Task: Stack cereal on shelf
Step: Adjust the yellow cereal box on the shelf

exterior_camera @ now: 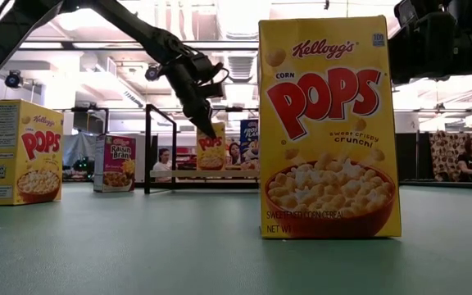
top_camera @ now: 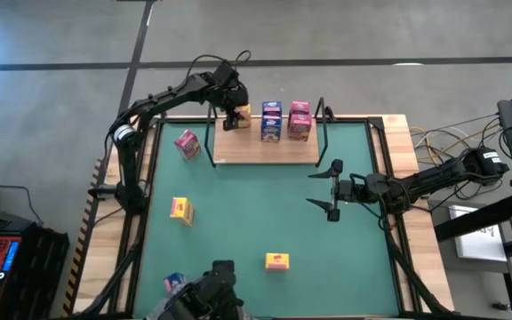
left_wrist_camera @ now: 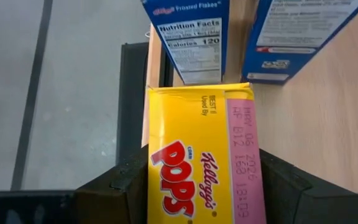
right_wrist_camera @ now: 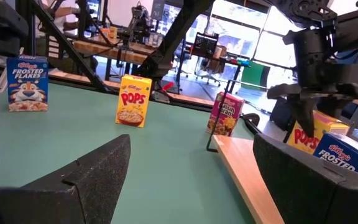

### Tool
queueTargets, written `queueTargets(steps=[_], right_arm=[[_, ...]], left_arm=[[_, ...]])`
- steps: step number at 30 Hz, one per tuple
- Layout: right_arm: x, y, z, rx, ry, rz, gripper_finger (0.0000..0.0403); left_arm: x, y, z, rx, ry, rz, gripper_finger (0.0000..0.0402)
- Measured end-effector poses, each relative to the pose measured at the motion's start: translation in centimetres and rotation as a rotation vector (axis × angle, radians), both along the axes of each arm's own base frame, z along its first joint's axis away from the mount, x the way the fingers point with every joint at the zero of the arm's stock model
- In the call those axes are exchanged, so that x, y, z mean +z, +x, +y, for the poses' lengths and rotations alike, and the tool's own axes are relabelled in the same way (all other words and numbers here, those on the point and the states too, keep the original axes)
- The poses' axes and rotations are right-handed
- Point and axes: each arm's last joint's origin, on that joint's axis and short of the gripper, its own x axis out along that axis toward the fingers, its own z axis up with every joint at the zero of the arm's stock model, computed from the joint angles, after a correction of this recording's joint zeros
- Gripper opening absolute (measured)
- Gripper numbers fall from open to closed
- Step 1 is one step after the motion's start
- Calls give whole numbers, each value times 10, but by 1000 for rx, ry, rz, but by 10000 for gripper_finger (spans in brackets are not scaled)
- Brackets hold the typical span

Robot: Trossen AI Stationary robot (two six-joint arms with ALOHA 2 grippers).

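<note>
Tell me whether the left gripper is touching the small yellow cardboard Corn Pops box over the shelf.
Touching. The left wrist view shows the left gripper with both dark fingers pressed against the yellow Corn Pops box sides.

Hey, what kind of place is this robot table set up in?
Probably a robotics lab or workshop. Beyond the green table mat stand workbenches with equipment, an office chair, and people sitting in the background; cables trail over bare concrete floor.
</note>
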Motion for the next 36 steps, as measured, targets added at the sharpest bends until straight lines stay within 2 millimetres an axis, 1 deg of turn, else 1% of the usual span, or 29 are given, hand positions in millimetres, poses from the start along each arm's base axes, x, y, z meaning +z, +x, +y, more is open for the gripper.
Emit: queueTargets(steps=[27, 36], right_arm=[[0, 0, 0, 0, 0, 0, 327], [0, 0, 0, 0, 0, 0, 327]], left_arm=[[-1, -4, -1, 32, -43, 32, 194], [-1, -4, -2, 23, -57, 28, 224]])
